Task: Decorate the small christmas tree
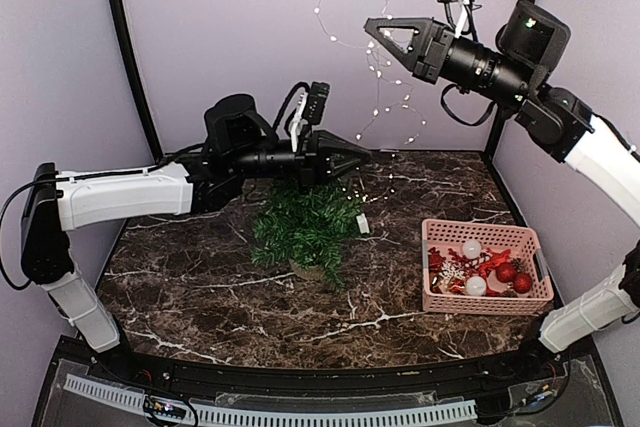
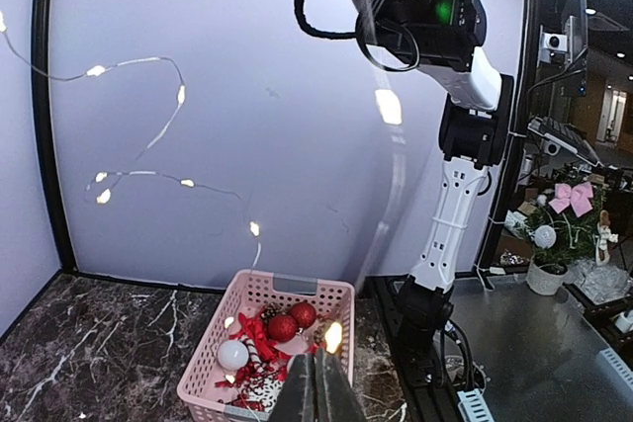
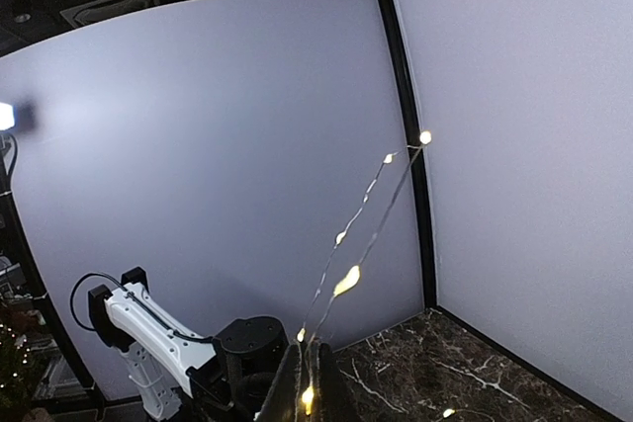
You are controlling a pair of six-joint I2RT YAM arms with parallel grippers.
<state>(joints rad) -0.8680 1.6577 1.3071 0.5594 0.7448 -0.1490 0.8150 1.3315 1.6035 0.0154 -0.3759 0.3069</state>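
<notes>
The small christmas tree [image 1: 305, 227], bushy and dark green, stands mid-table on a tan base. A lit fairy-light string [image 1: 383, 97] hangs in loops from high up down to the table behind the tree. My right gripper [image 1: 370, 29] is raised near the back wall, shut on the string's wire [image 3: 346, 282], which runs up out of its fingertips [image 3: 309, 355]. My left gripper [image 1: 365, 159] hovers just above and right of the treetop. Its jaws [image 2: 318, 368] are shut, and a glowing bulb [image 2: 333, 336] of the string sits right at their tip.
A pink basket [image 1: 487, 232] at the right of the table holds red balls [image 1: 514, 275], white balls [image 1: 471, 249] and red trimmings; it also shows below the left gripper [image 2: 297, 286]. Purple walls enclose the back and sides.
</notes>
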